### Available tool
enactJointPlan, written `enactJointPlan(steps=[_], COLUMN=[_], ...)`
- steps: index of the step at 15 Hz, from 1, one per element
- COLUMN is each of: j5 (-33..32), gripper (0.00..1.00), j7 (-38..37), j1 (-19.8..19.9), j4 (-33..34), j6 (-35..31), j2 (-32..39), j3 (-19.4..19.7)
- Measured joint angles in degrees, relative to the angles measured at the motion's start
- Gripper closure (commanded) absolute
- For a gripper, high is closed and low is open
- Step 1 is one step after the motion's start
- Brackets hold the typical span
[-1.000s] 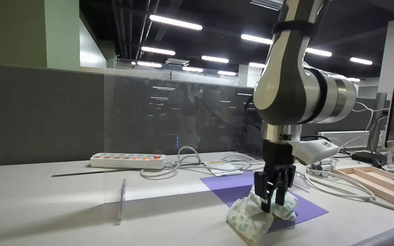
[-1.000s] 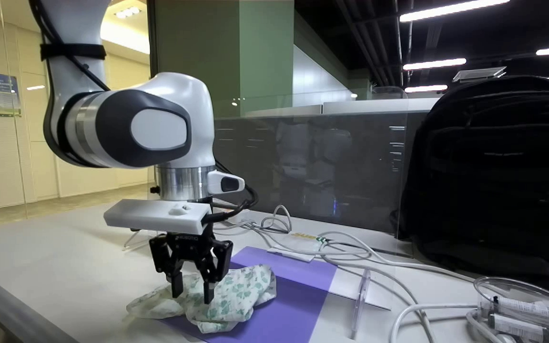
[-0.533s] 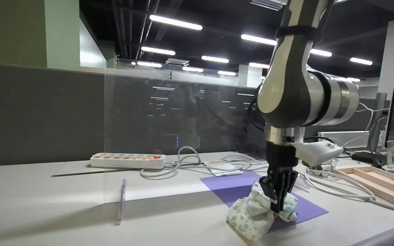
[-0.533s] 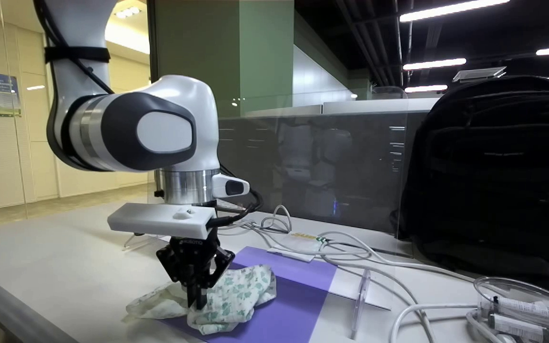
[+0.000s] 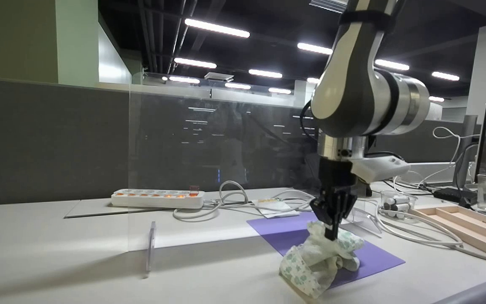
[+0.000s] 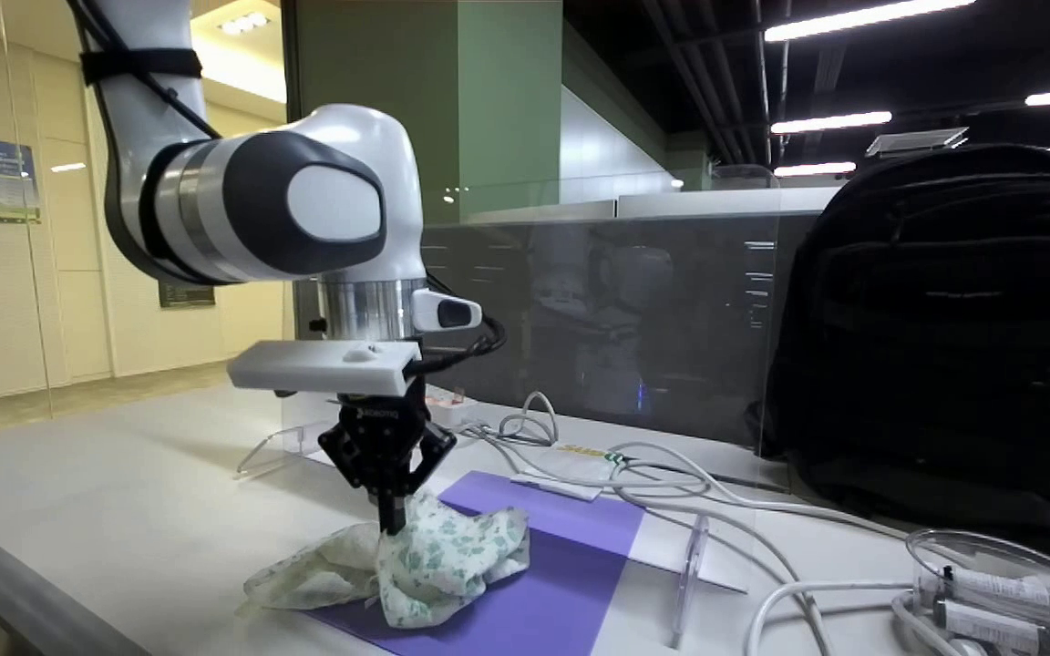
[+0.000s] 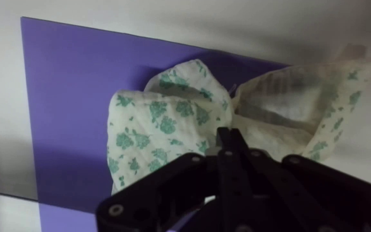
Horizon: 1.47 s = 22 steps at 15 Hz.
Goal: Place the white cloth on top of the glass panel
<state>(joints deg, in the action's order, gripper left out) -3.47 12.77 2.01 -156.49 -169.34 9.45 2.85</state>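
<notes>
Black two-finger gripper [image 6: 392, 525] pointing straight down, tips pinched on crumpled white cloth with green floral print [image 6: 443, 558]. Cloth peaked at tips, lower folds partly on flat purple sheet [image 6: 561, 583], partly over white tabletop [image 6: 124, 492]. Tall clear panel [image 5: 226, 162] upright close by, top edge well above cloth from here.

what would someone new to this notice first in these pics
Probably the arm, big in both exterior views, with its gripper shut on the green-printed cloth below it. Next come the purple sheet, bright on the table and partly under the cloth, and the black backpack at the right of an exterior view.
</notes>
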Motion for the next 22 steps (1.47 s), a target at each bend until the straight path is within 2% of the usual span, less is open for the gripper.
enactJointPlan(steps=[4, 8, 11, 14, 16, 20, 22], j5=[-0.1, 1.8, 2.6, 2.5, 2.5, 2.5, 2.4], gripper=[1.00, 1.00, 1.00, 0.99, 0.99, 1.00, 1.00], j7=[-8.0, -11.8, -13.6, -14.7, -14.8, -14.7, -14.8], j1=[-2.0, -3.0, -3.5, -3.6, -3.6, -3.6, -3.5], j4=[3.6, 9.2, 14.3, 18.7, 19.3, 19.1, 18.8], j6=[17.8, 34.8, 43.1, 48.1, 49.2, 48.7, 44.9], j2=[-8.8, -17.1, -23.9, -30.0, -32.0, -31.6, -31.2], j3=[-0.5, -3.1, -4.8, -6.2, -6.3, -6.3, -6.3])
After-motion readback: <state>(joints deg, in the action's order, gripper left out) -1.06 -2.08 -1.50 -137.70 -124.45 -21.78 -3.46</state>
